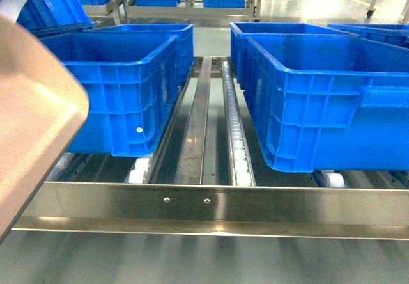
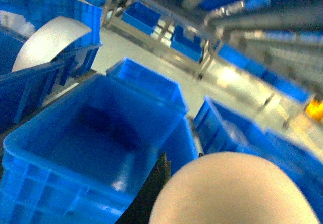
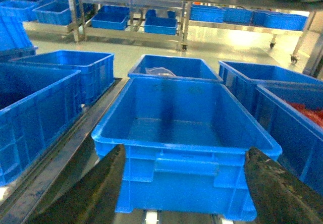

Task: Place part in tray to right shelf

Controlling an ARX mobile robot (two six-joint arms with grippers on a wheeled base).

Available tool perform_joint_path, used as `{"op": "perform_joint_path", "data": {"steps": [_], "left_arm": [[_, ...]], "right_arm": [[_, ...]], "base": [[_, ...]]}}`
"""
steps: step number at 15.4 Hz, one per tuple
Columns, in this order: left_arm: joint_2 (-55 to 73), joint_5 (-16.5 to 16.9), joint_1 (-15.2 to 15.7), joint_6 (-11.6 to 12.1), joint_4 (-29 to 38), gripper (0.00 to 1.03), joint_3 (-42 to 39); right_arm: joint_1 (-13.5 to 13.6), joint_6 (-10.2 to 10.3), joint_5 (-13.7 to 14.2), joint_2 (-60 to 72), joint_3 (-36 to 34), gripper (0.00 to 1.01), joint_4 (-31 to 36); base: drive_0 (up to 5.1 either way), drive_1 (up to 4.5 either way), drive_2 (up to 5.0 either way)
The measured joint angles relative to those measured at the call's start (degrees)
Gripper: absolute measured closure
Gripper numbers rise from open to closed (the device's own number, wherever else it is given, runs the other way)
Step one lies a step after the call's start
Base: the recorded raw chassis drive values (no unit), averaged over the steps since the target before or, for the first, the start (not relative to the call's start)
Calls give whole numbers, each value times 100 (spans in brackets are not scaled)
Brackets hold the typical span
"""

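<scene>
Right gripper (image 3: pixel 182 183) fingers spread, empty, in front of a blue crate (image 3: pixel 184 128). Left gripper unseen, grip unclear; tray (image 1: pixel 32 124) glossy, stiff, probably light—hold its handle. Part not visible.

Right end effector (image 3: pixel 184 183) fingers spread wide, nothing between.

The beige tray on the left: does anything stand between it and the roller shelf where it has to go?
Yes. Blue crates, the left crate and the right crate, fill the shelf just behind its front rail; only a narrow middle roller track lies bare. The tray hangs before the left crate.
</scene>
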Motion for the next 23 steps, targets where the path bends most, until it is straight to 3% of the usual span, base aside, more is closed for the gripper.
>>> {"op": "perform_joint_path", "data": {"steps": [1,2,4,5,7,8,9,11,14,20,21,23], "left_arm": [[-96,20,-94,1032,166,91,-575],[-358,24,-138,1506,417,91,-1025],[-780,-90,-177,1873,612,91,-1416],[-894,-101,-203,1963,673,91,-1567],[-1279,-260,-376,2048,911,91,-2092],[-1493,-483,-601,2149,964,91,-2332],[-1720,-479,-643,2249,1016,91,-2562],[-2205,-498,-636,2245,907,91,-2968],[-2616,-527,-629,2245,402,91,-3569],[-3980,-527,-629,2249,-337,91,-3919],[-4068,-529,-629,2253,-74,91,-4087],[-4433,-529,-629,2256,-595,91,-4085]], "right_arm": [[-221,105,-155,-240,-352,45,52],[-389,168,-334,-387,-629,57,79],[-544,190,-540,-605,-903,72,105],[-601,197,-608,-699,-990,78,122],[-868,210,-826,-1071,-1316,99,138],[-960,223,-916,-1215,-1458,99,105],[-1045,223,-1032,-1377,-1585,99,63],[-1716,243,-1580,-1757,-1797,99,-85],[-1672,243,-1666,-2177,-2011,99,-330],[-1672,247,-1659,-2916,-2323,99,-662],[-1672,247,-1661,-3042,-2323,99,-765],[-1672,247,-1661,-3224,-2323,99,-957]], "base": [[0,0,0],[0,0,0],[0,0,0],[0,0,0],[0,0,0],[0,0,0],[0,0,0],[0,0,0],[0,0,0],[0,0,0],[0,0,0],[0,0,0]]}}
